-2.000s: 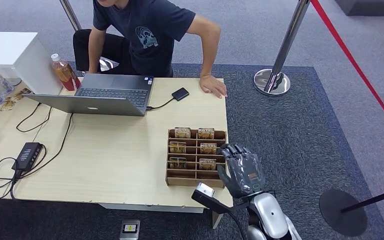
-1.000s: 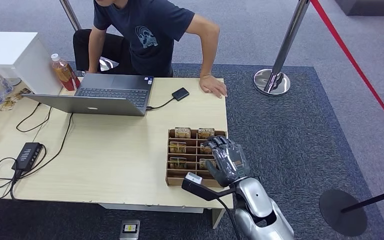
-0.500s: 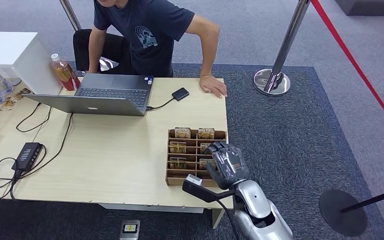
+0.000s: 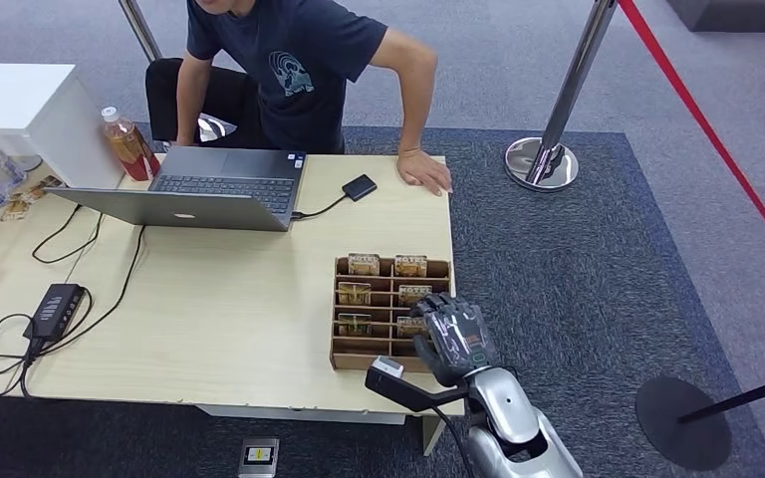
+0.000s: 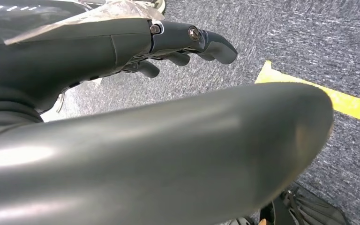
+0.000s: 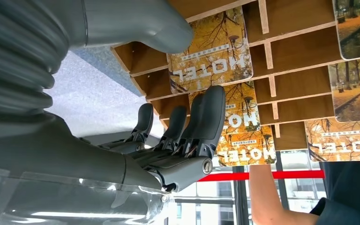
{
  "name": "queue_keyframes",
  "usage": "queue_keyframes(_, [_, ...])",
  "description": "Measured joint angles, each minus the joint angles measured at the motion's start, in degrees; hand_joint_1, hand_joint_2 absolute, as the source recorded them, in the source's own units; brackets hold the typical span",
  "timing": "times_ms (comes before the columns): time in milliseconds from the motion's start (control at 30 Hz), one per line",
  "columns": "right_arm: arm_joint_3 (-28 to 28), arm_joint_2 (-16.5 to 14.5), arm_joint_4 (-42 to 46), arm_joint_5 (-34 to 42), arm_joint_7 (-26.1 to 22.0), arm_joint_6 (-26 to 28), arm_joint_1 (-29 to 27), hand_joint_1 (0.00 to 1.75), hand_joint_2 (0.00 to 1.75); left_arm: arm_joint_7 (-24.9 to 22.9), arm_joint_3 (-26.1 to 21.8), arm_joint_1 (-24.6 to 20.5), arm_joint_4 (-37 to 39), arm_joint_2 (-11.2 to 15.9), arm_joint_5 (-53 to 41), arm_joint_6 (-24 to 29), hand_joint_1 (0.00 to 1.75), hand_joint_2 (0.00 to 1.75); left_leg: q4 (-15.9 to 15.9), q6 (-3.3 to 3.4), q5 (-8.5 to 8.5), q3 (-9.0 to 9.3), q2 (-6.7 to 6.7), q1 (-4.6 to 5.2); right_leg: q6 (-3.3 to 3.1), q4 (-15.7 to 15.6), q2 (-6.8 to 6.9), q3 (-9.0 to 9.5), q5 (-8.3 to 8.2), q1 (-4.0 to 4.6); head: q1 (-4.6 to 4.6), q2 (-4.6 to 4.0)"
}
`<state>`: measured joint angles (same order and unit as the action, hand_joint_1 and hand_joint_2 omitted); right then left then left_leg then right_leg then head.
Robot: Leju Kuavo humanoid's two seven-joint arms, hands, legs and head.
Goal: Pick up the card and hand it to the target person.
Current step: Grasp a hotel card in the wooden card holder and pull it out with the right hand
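Cards printed with the word HOTEL stand in the slots of a wooden rack [image 4: 390, 311] at the near right corner of the table [image 4: 219, 299]. One card [image 6: 211, 56] in the rack's right column lies between the thumb and the dark fingers [image 6: 206, 122] of the right hand [image 4: 455, 339], which hovers over that column's near slots; the fingers are parted, and whether they touch the card cannot be told. At the far edge of the table a person [image 4: 299, 60] leans in, one hand [image 4: 425, 169] flat on the tabletop, beside a laptop [image 4: 199, 189] and a bottle [image 4: 127, 144]. Over grey carpet, the left hand [image 5: 183, 42] hangs with fingers loosely curled and holding nothing.
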<state>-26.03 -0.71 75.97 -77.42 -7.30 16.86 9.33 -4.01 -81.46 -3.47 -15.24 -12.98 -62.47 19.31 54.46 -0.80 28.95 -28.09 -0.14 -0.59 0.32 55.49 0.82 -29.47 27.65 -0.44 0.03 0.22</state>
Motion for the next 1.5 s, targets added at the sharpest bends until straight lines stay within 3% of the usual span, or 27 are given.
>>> queue_keyframes(267, [0.0, -0.3, -0.7, 0.0, -0.4, 0.5, 0.5, 0.96, 1.75, -0.7, 0.0, 0.0, 0.0, 0.0, 0.0, 0.4, 0.00, 0.00, 0.0, 0.00, 0.00, 0.01, 0.00, 0.00, 0.00, 0.0, 0.00, 0.01, 0.00, 0.00, -0.01, 0.00])
queue_keyframes(833, [0.0, -1.4, -2.9, 0.3, -0.4, 0.6, 3.8, 0.75, 1.75, 0.2, 0.0, 0.1, 0.0, 0.1, -0.7, -0.2, 0.00, 0.00, 0.0, 0.00, 0.00, -0.01, 0.00, 0.00, 0.00, 0.0, 0.00, 0.00, 0.00, 0.00, -0.01, 0.00])
queue_keyframes(1033, [0.1, -1.3, -2.9, 0.2, 0.4, 0.2, 3.6, 0.86, 1.75, 0.2, 0.1, 0.2, 0.0, 0.4, -1.2, -1.0, 0.00, 0.00, 0.0, 0.00, 0.00, 0.00, 0.00, 0.00, 0.00, 0.0, 0.00, -0.01, 0.00, 0.00, -0.01, 0.00])
queue_keyframes(1367, [0.4, -0.8, -1.8, -0.2, 1.0, 0.0, 1.2, 0.91, 1.75, 0.2, 0.1, 0.3, 0.0, 0.9, -1.1, -1.3, 0.00, 0.00, 0.0, 0.00, 0.00, 0.00, 0.00, 0.00, -0.01, 0.0, 0.00, -0.02, 0.01, 0.00, 0.01, 0.00])
queue_keyframes(1500, [0.4, -0.6, -1.5, -0.5, 0.9, 0.3, 0.6, 1.08, 1.75, 0.2, 0.1, 0.4, 0.0, 0.9, -1.0, -0.9, 0.00, 0.00, 0.0, 0.00, 0.01, 0.00, 0.00, 0.00, -0.01, 0.0, 0.00, -0.02, 0.01, 0.00, 0.00, 0.00])
